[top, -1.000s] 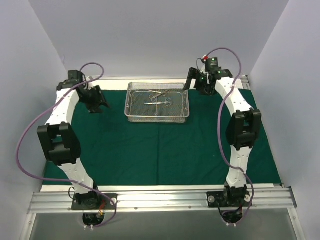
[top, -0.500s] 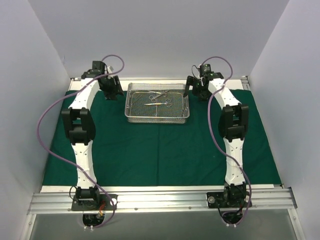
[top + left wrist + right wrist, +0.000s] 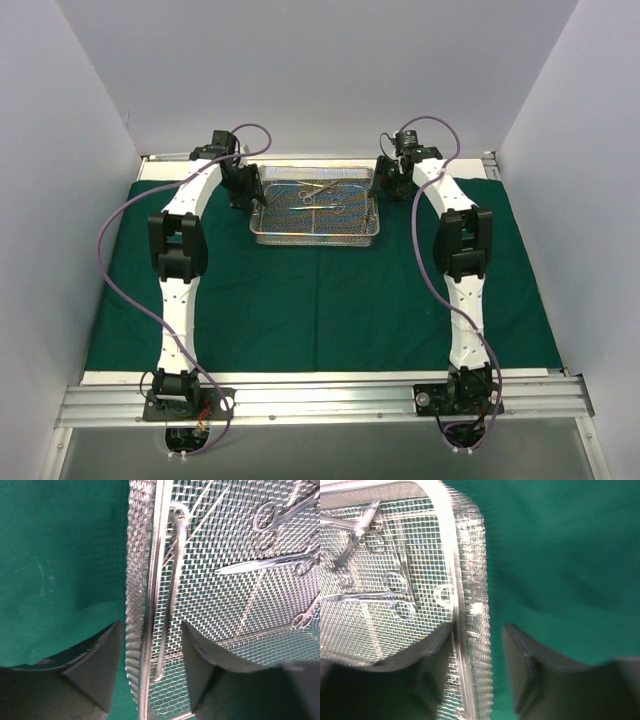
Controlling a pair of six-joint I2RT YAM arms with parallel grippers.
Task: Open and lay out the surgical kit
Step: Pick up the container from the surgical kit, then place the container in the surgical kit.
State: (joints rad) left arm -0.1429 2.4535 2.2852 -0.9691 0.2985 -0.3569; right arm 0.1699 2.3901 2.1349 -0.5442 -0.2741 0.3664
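White-walled booth (image 3: pixel 320 70) w/ table (image 3: pixel 300 377): dark green cloth drape (image 3: pixel 320 300) lies spread flat. Rectangular silver wire-mesh tray (image 3: pixel 315 236) sits at drape's 12 o'clock, small steel scissor-like instruments (image 3: pixel 318 198) inside. Left gripper (image 3: pixel 150 635) straddles tray's 9 o'clock wall, fingers apart, clear of mesh. Right gripper (image 3: pixel 477 627) straddles 3 o'clock wall, fingers apart; inner finger at rim, outer one clear.

The drape (image 3: pixel 320 300) under the tray (image 3: pixel 315 236) is dark green cloth, matt, with soft creases. The tray is bright silver wire mesh with a smooth, shiny metal rim. Inside it, the instruments (image 3: pixel 320 197) are polished steel and glossy. At its two short walls, the left claw (image 3: pixel 150 647) and right claw (image 3: pixel 479 642) have matt black, plastic-looking fingers (image 3: pixel 95 672).
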